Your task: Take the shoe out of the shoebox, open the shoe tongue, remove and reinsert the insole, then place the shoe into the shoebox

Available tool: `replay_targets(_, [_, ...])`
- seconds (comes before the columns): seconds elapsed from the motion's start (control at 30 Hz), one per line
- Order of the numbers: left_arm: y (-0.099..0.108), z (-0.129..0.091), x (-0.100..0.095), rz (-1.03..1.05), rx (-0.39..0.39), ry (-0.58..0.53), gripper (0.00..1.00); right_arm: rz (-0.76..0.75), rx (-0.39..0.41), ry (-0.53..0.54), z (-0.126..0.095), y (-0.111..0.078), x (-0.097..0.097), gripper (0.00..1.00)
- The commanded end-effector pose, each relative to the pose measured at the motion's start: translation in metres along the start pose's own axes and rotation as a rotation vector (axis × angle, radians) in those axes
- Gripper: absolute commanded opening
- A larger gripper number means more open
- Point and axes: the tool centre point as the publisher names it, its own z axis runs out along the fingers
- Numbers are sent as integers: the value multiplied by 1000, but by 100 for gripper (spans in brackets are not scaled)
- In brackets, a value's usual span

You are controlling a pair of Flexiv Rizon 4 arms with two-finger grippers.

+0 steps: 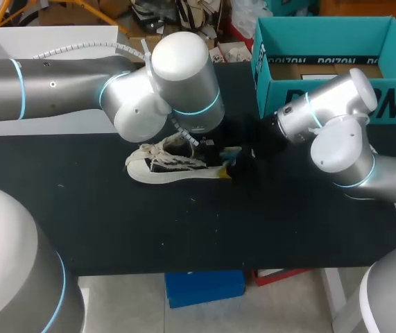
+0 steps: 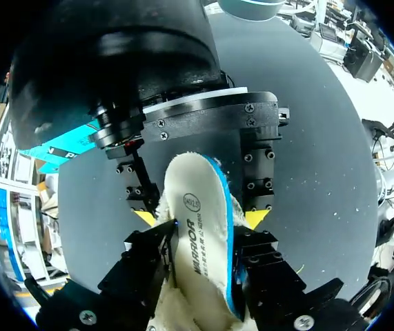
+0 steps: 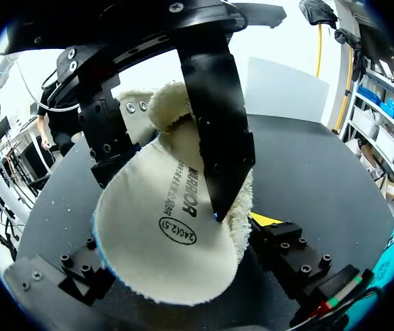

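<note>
The black bench [image 1: 114, 229] fills the middle of the head view. Just left of centre lies a black lace-up canvas shoe [image 1: 166, 165], out of its box. Its pale sole edge faces the lower frame and its laces are loose on top. The silver left arm [image 1: 52, 90] comes in from the left edge, and its bulky wrist hangs directly above the shoe. The silver right arm [image 1: 343, 149] comes in from the right edge and points at the shoe's right end, where a yellow tip and a strip of blue show.

In the left wrist view the left hand [image 2: 200, 224] is narrowed onto a cream insole with a blue rim [image 2: 193, 186]. Its fingers [image 2: 145, 255] press the insole from both sides. The insole stands out between them, printed face showing, its edge fuzzy. The right hand [image 3: 176, 238] meets it head-on from the opposite side, and the insole's rounded end reaches into it; whether that hand grips it cannot be told.

At the upper right of the head view, behind the right arm, a teal cardboard shoebox [image 1: 322, 28] stands open at the bench's far side, well apart from the shoe.
</note>
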Motion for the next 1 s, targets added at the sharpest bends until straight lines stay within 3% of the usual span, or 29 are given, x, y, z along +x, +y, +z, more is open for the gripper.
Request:
replay_targets(0.03, [-1,1,0,-3,1,-6,30,1,3,-1,2,0,1,0])
replay_targets(0.1, [1,0,0,-5,-1,-10,28,1,3,-1,2,0,1,0])
replay_targets(0.17, [2,-2,0,-10,-3,-12,0,1,3,-1,2,0,1,0])
replay_targets(0.5, [7,-23,1,-42,43,-1,0,1,3,-1,2,0,1,0])
replay_targets(0.8, [5,-64,-1,-90,167,23,0,1,3,-1,2,0,1,0])
replay_targets(1.0, [-10,-99,-10,-114,273,23,0,1,3,-1,2,0,1,0])
